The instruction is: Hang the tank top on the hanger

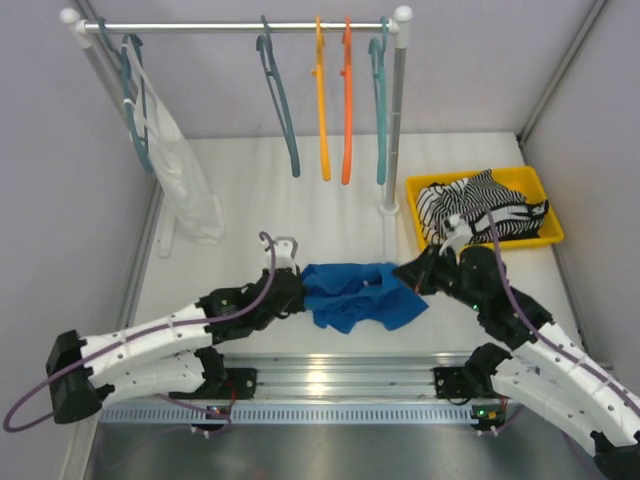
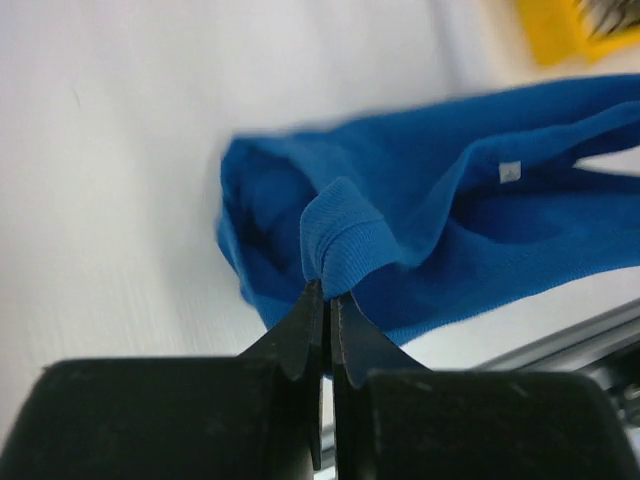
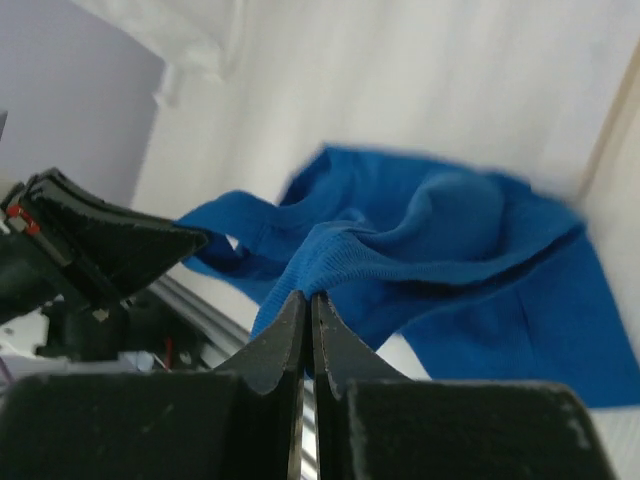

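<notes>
The royal-blue tank top (image 1: 355,293) lies bunched on the white table between my two arms. My left gripper (image 1: 300,285) is shut on its left edge; in the left wrist view a ribbed fold of the tank top (image 2: 440,235) is pinched at the gripper (image 2: 327,290) tips. My right gripper (image 1: 405,275) is shut on the right edge, and in the right wrist view the blue cloth (image 3: 450,250) rises from the closed gripper (image 3: 308,297) tips. The dark slate-teal hanger (image 1: 278,100) hangs empty on the rail at the back.
On the rail (image 1: 240,26) hang a yellow-orange hanger (image 1: 323,105), an orange hanger (image 1: 346,105), a lighter teal hanger (image 1: 380,105) and, far left, a white garment (image 1: 185,175). A yellow tray (image 1: 535,190) with a striped garment (image 1: 480,205) sits at the right.
</notes>
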You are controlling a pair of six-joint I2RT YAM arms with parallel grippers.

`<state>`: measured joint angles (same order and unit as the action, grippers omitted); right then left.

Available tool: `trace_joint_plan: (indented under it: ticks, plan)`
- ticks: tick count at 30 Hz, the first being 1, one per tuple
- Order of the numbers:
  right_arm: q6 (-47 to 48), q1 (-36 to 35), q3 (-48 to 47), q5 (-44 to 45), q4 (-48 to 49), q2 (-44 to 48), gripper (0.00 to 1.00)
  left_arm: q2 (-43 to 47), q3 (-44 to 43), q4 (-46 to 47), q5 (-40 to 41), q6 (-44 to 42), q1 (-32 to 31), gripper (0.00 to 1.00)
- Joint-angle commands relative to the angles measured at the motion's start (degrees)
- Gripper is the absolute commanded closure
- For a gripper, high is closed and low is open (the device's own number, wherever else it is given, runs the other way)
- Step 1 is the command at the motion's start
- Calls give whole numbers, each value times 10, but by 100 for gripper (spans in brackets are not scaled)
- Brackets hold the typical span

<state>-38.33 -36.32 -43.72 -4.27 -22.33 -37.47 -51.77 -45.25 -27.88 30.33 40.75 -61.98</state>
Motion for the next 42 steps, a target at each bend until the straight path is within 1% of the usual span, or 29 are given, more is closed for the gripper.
trace_joint_plan:
  ticks: [1, 3, 4, 5, 6, 7, 8, 9, 10, 12, 15, 16, 17, 20, 22, 26, 28, 29, 31, 32, 33, 34, 35, 36, 37, 38, 39, 41, 42]
  plan:
    - [-88, -51, 137, -3, 94, 62, 100, -31, 123, 139, -104, 124, -3, 100]
    - [-115, -87, 198, 27, 92, 76, 100, -75, 170, 178, -140, 143, -3, 100]
    - [-122, -123, 212, 56, 91, 79, 100, -90, 178, 189, -149, 150, -3, 100]
    - [-139, -142, 224, 70, 94, 85, 100, -109, 184, 204, -153, 151, -5, 98]
    - [-146, -160, 243, 83, 94, 86, 100, -113, 188, 207, -156, 151, -9, 89]
    - [-152, -189, 250, 105, 95, 87, 100, -115, 188, 208, -157, 145, -11, 82]
    - [-162, -202, 254, 113, 93, 86, 100, -112, 188, 206, -156, 142, -13, 77]
    - [-166, -212, 260, 121, 86, 86, 100, -106, 185, 196, -156, 138, -14, 67]
    - [-170, -226, 261, 136, 81, 86, 99, -99, 182, 188, -150, 132, -14, 64]
    - [-172, -237, 260, 149, 58, 86, 91, -73, 170, 152, -140, 126, -14, 57]
    - [-172, -246, 254, 166, 31, 92, 75, -31, 156, 108, -128, 118, -15, 55]
    - [-170, -247, 251, 174, 22, 94, 73, -12, 151, 93, -121, 116, -15, 54]
    - [-170, -247, 244, 177, 15, 94, 67, -2, 142, 81, -119, 116, -14, 54]
    - [-170, -246, 228, 192, -20, 93, 58, 36, 120, 32, -104, 115, -14, 54]
    - [-171, -248, 221, 205, -44, 94, 55, 54, 107, -1, -94, 111, -14, 54]
    - [-172, -248, 209, 221, -68, 99, 44, 85, 48, -53, -64, 94, -15, 53]
    - [-172, -248, 207, 227, -72, 101, 42, 89, 22, -67, -45, 75, -15, 53]
    - [-171, -248, 205, 227, -71, 100, 41, 90, -9, -75, -37, 66, -14, 52]
    - [-170, -248, 204, 229, -71, 100, 41, 81, -49, -82, 9, 32, -15, 52]
    - [-169, -248, 203, 230, -71, 98, 41, 77, -95, -85, 29, 17, -14, 51]
    - [-168, -248, 203, 230, -70, 98, 41, 70, -120, -85, 49, 0, -14, 51]
    - [-165, -248, 202, 231, -70, 94, 40, 55, -170, -84, 101, -28, -14, 51]
    - [-164, -248, 200, 231, -70, 93, 40, 47, -195, -83, 126, -43, -14, 51]
    - [-163, -248, 198, 231, -71, 93, 40, 39, -218, -71, 148, -60, -13, 51]
    - [-163, -248, 197, 231, -73, 90, 40, 26, -239, -58, 187, -100, -14, 51]
    - [-160, -248, 195, 231, -74, 90, 40, 19, -275, -44, 199, -120, -14, 50]
    - [-159, -249, 194, 232, -76, 90, 40, 12, -291, -5, 211, -167, -14, 47]
    - [-156, -248, 192, 232, -76, 89, 40, -12, -332, 33, 244, -215, -13, 44]
    - [-156, -248, 191, 233, -75, 86, 40, -22, -347, 74, 254, -263, -13, 42]
